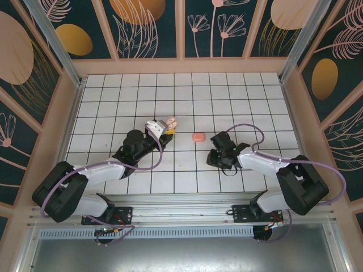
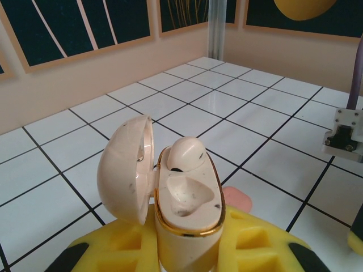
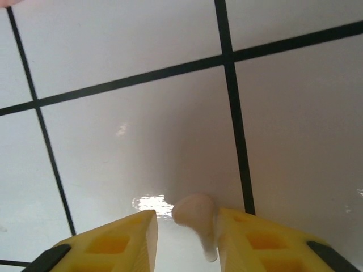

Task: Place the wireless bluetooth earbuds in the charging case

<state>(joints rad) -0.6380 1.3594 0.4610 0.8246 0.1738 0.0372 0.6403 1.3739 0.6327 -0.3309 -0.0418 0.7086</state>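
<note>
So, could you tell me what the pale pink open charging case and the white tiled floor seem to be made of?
Charging case: probably glossy moulded plastic, smooth with soft highlights and dark scuffs; its gold rim looks metallic, perhaps plated. Floor: glossy, mirror-like glare; tile or laminate.

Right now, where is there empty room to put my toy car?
The back rows of tiles under the far wall are bare. So is the patch between the pink block and the near edge. It's crowded mid-floor: the left fingers hold the open charging case near the block, the right fingers close by.
</note>
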